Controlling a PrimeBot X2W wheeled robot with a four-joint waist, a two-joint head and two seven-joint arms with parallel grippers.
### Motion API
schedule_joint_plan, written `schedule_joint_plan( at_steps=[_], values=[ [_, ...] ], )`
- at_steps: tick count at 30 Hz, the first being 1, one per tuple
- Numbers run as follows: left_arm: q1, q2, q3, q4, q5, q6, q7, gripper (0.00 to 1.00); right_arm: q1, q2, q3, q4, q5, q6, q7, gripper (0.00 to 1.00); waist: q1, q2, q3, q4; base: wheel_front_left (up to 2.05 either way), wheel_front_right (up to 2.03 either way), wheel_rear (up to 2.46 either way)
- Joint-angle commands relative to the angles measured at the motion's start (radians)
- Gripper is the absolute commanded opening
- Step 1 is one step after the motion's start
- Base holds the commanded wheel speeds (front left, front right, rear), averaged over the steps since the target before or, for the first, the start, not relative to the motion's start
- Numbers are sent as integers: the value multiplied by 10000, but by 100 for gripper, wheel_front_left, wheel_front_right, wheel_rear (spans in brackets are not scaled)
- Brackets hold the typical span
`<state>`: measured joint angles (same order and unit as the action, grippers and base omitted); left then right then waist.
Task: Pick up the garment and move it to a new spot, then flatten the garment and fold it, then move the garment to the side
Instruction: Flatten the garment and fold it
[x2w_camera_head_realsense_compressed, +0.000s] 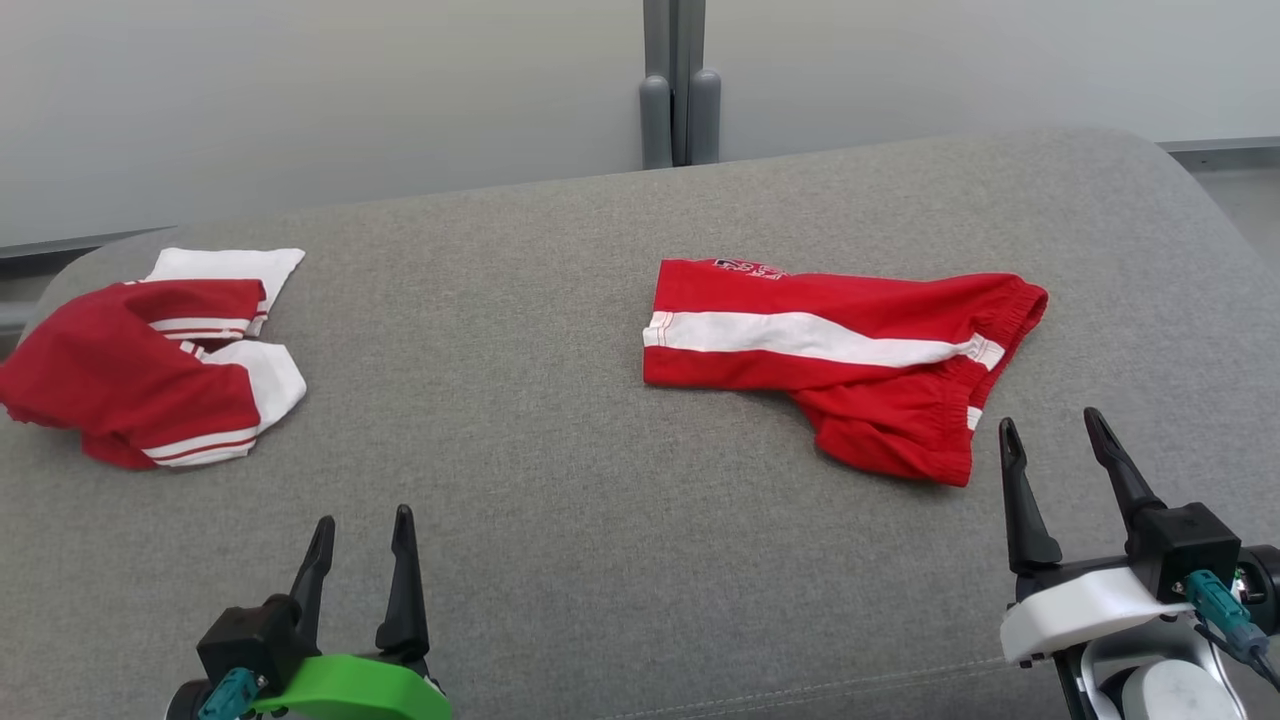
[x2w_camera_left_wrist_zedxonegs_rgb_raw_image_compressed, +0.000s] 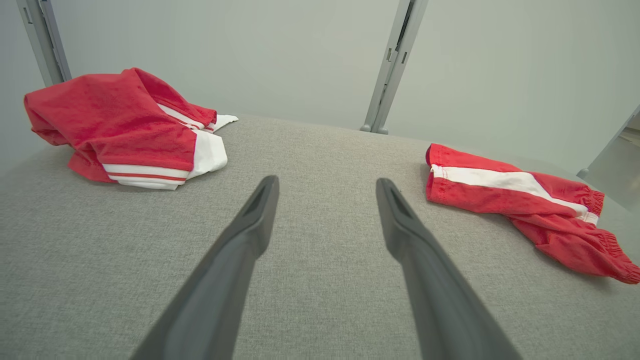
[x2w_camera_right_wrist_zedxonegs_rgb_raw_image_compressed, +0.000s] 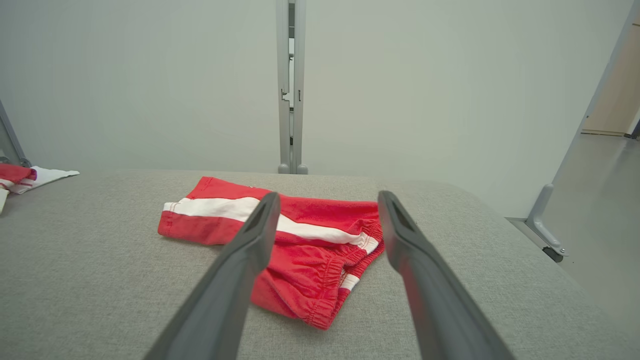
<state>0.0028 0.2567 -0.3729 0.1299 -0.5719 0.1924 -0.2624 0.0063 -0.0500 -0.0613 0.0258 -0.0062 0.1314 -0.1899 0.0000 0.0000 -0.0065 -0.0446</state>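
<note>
Two garments are seen on a grey cushion (x2w_camera_head_realsense_compressed: 560, 480): red shorts (x2w_camera_head_realsense_compressed: 830, 340) with a white stripe, laid fairly flat, and a crumpled red and white top (x2w_camera_head_realsense_compressed: 130, 370). In the head view the right gripper (x2w_camera_head_realsense_compressed: 1050, 420) is held just beside the shorts, on the near side of their gathered waistband end. It is clear of the cloth, with its fingers spread apart and nothing between them. The left gripper (x2w_camera_head_realsense_compressed: 364, 516) is held well apart from the shorts, its fingers likewise spread and empty. The top is found farther from the shorts, beyond that gripper.

In the right wrist view the waistband is seen close up between the two fingers, and bare floor (x2w_camera_right_wrist_zedxonegs_rgb_raw_image_compressed: 600, 200) is shown past the end of the cushion nearest the shorts. Only a scrap of the top is caught there. In the left wrist view the whole bunched top (x2w_camera_left_wrist_zedxonegs_rgb_raw_image_compressed: 115, 120) is shown, with bare cushion between the fingers and the shorts (x2w_camera_left_wrist_zedxonegs_rgb_raw_image_compressed: 525, 210) off to one side. A grey post (x2w_camera_head_realsense_compressed: 680, 80) is seen behind the shorts.
</note>
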Motion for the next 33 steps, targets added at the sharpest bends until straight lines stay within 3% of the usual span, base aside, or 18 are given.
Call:
schedule_joint_plan(
  at_steps=[1,13,26,33],
  values=[
    [103,49,-3,-5,-71,-24,9,100,73,-9,-9,-48,42,-14,24,100,0,0,-3,32,0,0,0],
    [-342,71,-167,250,-143,-131,293,100,-173,-3,-93,175,129,-12,134,100,0,0,185,131,0,0,0],
    [-3146,-731,-904,2199,-535,-1341,1571,100,-1340,-169,-229,1452,438,-14,563,100,0,0,1170,-317,0,0,0],
    [-5199,-1382,-1144,4235,-840,-1953,2359,100,-2575,-499,111,2399,709,-12,342,100,0,0,2106,-707,0,0,0]
  ],
)
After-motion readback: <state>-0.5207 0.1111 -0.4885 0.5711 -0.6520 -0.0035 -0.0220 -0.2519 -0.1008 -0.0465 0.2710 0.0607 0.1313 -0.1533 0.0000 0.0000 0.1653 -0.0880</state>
